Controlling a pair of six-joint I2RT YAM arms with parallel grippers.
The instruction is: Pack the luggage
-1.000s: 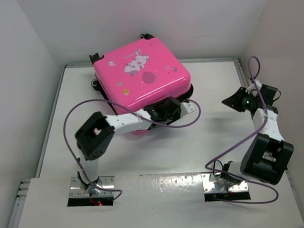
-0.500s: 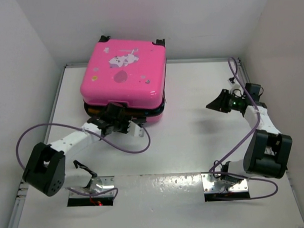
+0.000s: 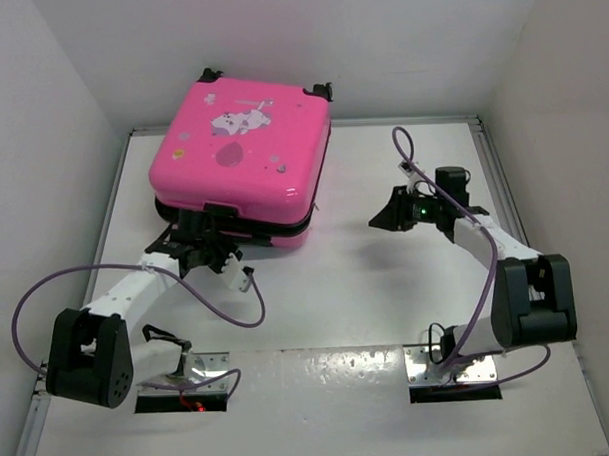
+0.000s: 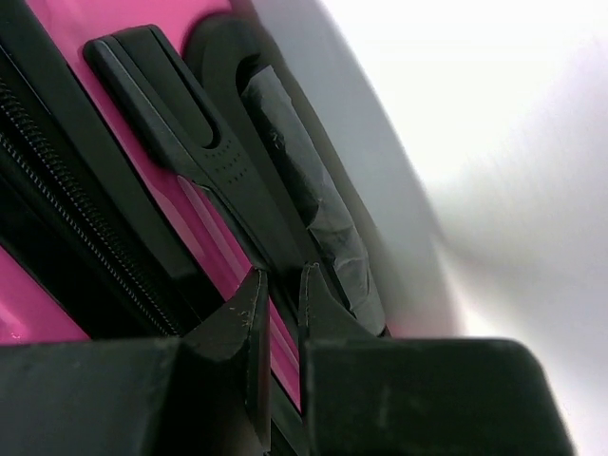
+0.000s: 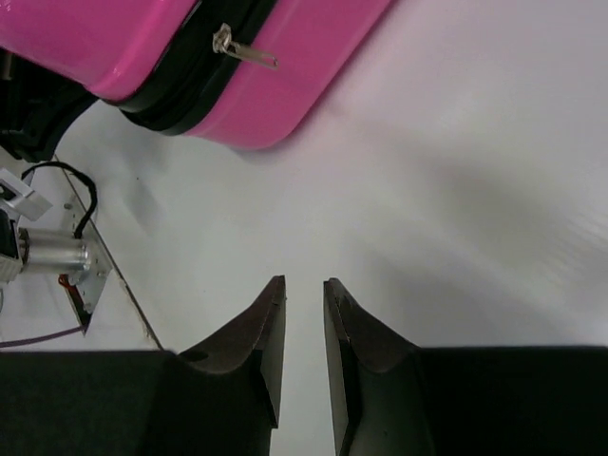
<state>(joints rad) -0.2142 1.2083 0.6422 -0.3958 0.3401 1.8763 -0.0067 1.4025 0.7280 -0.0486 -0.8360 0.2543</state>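
The hot-pink luggage [image 3: 237,155] lies flat and closed at the back left, white cartoon print up and black wheels [image 3: 323,89] toward the back wall. My left gripper [image 3: 207,233] holds the handle on its near side. In the left wrist view the left gripper [image 4: 280,280] stands with jaws closed on the black side handle [image 4: 180,123] beside the zipper [image 4: 66,199], pink shell showing in the slit. My right gripper [image 3: 379,219] hovers right of the case, pointing at it. From the right wrist, that gripper [image 5: 304,285] holds nothing; the luggage [image 5: 95,38] and its zipper pull [image 5: 242,49] lie ahead.
White walls enclose the table on the left, back and right. A purple cable [image 3: 243,315] loops on the table beside the left arm. Metal base plates [image 3: 451,368] sit at the near edge. The left arm's mount [image 5: 57,256] shows in the right wrist view.
The luggage has turned and slid to the left. My left arm swung left with it. My right gripper moved from the right wall toward the table's middle.
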